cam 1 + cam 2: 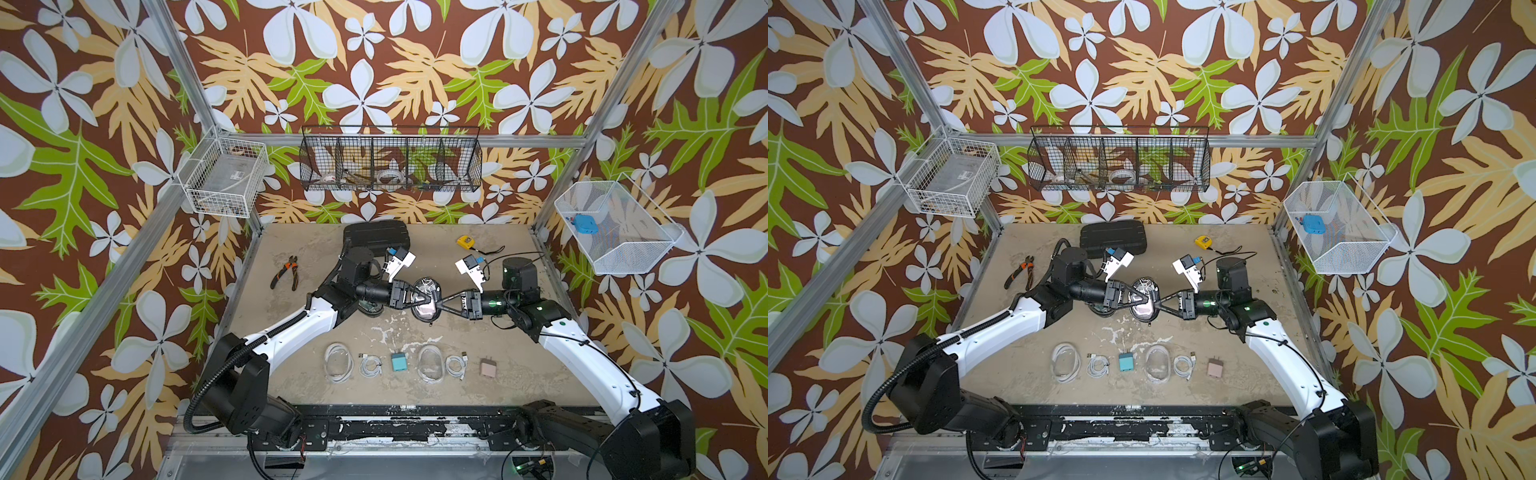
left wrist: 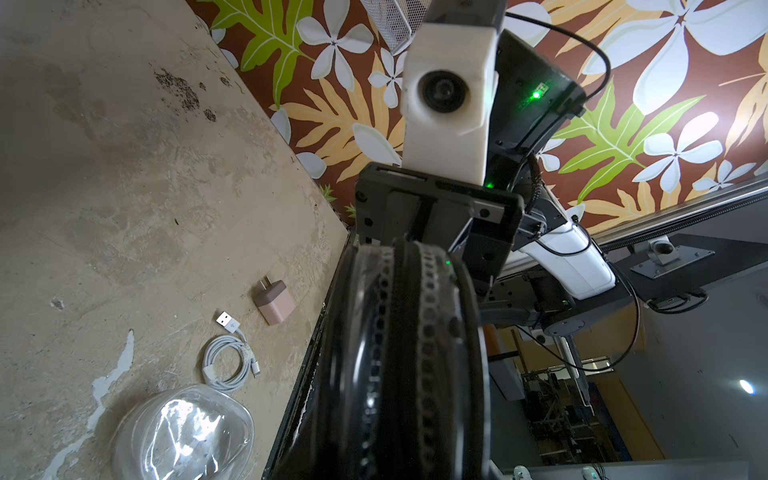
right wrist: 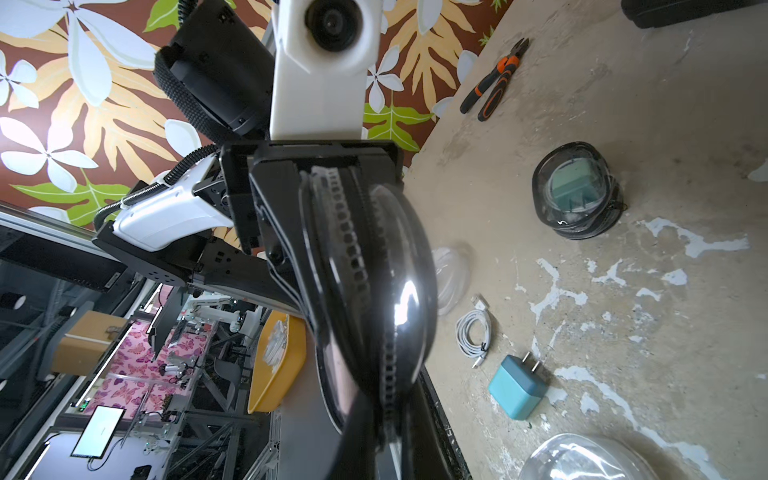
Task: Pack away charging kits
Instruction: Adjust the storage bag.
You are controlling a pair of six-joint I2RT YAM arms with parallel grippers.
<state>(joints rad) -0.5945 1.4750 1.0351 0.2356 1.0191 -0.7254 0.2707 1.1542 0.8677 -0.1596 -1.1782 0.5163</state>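
I have my left arm (image 1: 291, 332) and right arm (image 1: 582, 353) reaching in from the near rail, wrists level and facing each other mid-table. My left gripper (image 1: 423, 300) is clamped on the black-rimmed case (image 1: 426, 286). My right gripper (image 1: 439, 299) is pinched fully together, its tips at the case's rim.

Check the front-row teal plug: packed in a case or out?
Out: the teal plug lies bare on the table between a coiled white cable and a clear oval case.
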